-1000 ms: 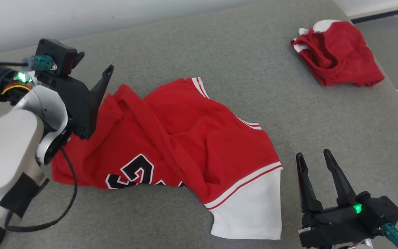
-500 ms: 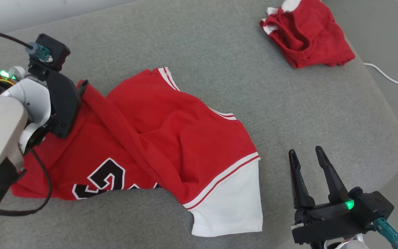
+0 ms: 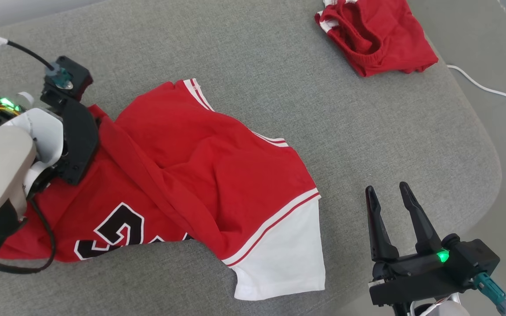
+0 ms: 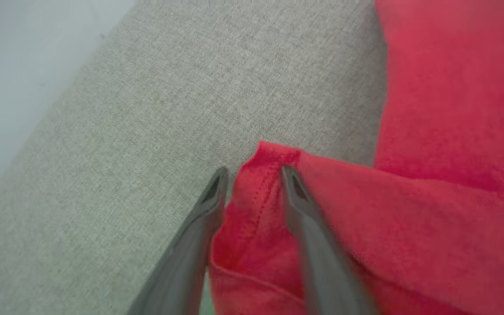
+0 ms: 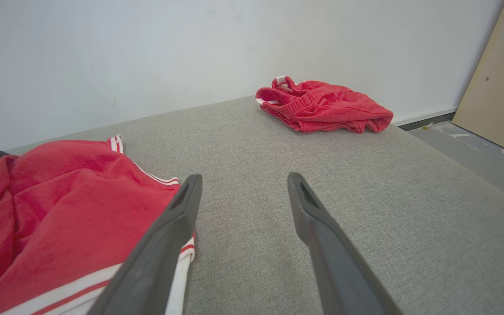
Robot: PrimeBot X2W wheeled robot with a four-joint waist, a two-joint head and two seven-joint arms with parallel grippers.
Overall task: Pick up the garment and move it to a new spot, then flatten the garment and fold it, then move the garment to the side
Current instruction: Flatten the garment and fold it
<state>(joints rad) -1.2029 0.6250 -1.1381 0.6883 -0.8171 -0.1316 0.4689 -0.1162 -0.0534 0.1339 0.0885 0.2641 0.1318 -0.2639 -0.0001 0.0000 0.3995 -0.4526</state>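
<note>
Straddles 10 o'clock corner of red jersey (image 3: 218, 175) with left gripper (image 4: 254, 171), fingers spread, not yet pinching; long axis toward 4 o'clock, white hem (image 3: 288, 263) nearest spread right gripper (image 3: 387, 188).

The gripper (image 5: 243, 177) is pointing across the grey cushion (image 5: 365, 197), its fingers standing well apart with nothing between them. A red jersey (image 5: 59, 188) with white-and-red trim is lying rumpled at the left, its white edge passing under the left finger. Red shorts (image 5: 326, 107) are sitting bunched far off by the white wall (image 5: 147, 52). A tan board (image 5: 497, 87) is leaning at the right.
</note>
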